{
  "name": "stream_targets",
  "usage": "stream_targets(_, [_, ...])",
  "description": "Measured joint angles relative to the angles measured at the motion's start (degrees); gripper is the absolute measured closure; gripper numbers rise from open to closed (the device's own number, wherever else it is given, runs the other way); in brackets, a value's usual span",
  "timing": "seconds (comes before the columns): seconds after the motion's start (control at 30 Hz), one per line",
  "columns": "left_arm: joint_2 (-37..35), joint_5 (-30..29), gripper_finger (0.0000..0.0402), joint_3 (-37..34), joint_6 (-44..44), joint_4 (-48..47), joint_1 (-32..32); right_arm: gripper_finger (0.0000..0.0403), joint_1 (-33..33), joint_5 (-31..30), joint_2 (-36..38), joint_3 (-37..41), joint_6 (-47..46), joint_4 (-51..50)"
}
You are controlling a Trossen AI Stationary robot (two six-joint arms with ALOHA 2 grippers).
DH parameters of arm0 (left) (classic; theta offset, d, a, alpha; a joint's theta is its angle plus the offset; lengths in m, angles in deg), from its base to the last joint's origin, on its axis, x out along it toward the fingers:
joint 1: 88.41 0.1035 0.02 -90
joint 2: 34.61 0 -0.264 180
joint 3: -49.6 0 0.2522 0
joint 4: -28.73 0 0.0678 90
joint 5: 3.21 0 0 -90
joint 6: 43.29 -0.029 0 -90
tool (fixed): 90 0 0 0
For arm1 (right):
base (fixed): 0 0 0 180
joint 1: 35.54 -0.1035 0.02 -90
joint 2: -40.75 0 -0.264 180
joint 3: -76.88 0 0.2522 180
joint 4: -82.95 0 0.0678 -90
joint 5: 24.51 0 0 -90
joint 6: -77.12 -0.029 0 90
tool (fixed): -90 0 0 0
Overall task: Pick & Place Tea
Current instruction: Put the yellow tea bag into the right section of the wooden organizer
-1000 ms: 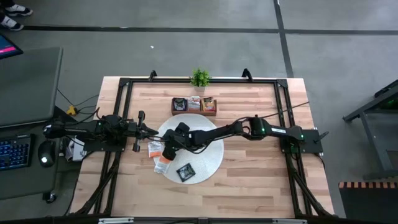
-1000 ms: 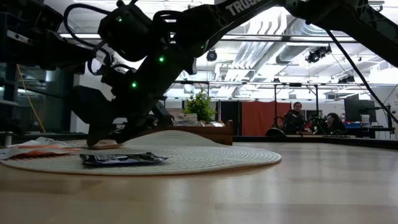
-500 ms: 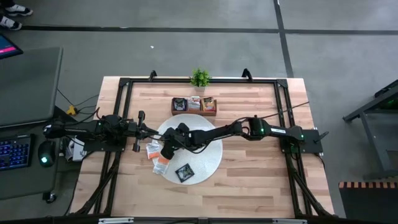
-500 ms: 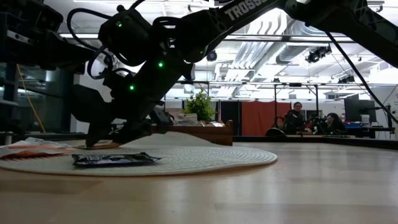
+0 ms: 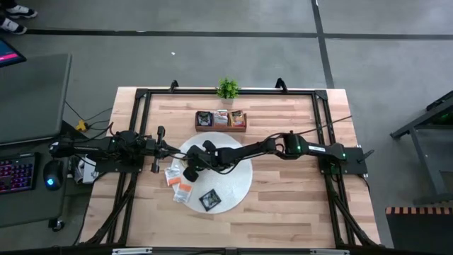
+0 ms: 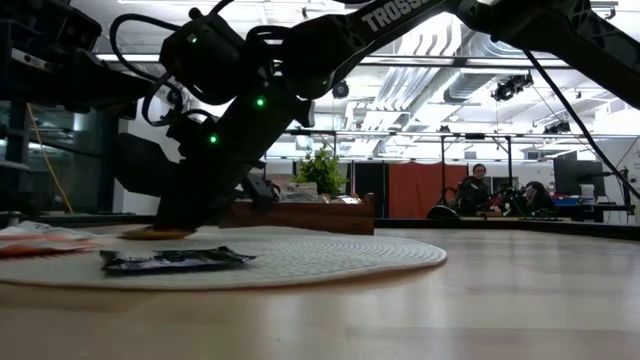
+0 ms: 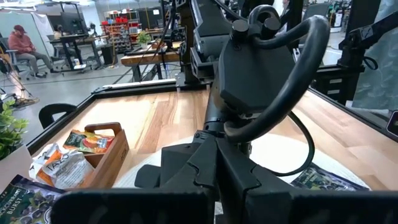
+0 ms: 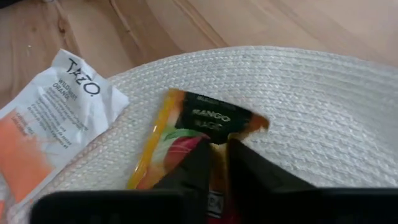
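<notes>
- Several tea sachets were already seen in the wooden tray (image 5: 221,120) at the far side of the table (image 5: 297,198), so part of the sorting was judged done.
- Others were left to move: a black sachet (image 5: 209,200) on the near part of the round woven mat (image 5: 237,180), and white-and-orange sachets (image 5: 174,176) at the mat's left edge, partly on the bare wood.
- The right gripper (image 8: 214,163) was set down over the left part of the mat, its fingers drawn close together on the near edge of a yellow mango sachet (image 8: 205,134); the sachet was still lying flat on the mat, so a pinch was judged made but no lift begun.
- The left gripper (image 5: 167,149) was kept closed and empty, parked at the left of the table just beside the mat.
- Against the frame a second earlier, the right fingers were seen narrowed from a wide spread.
- The mat and the sachets lying on it were found shifted slightly to the left in both the high and low views.
</notes>
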Motion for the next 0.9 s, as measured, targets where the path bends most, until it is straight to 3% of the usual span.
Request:
stream_targets(0.13, [0.0, 0.0, 0.0401, 0.0, 0.0, 0.0, 0.0, 0.0395, 0.0, 0.5, 0.4, 0.1, 0.3, -0.3])
stream_targets(0.57, [0.0, 0.0, 0.0401, 0.0, 0.0, 0.0, 0.0, 0.0401, -0.5, -7.9, 4.3, 0.2, 1.6, -3.0])
stream_targets(0.9, [0.0, 0.0, 0.0401, 0.0, 0.0, 0.0, 0.0, 0.0402, -1.3, -8.7, 7.4, 0.2, -0.5, -8.4])
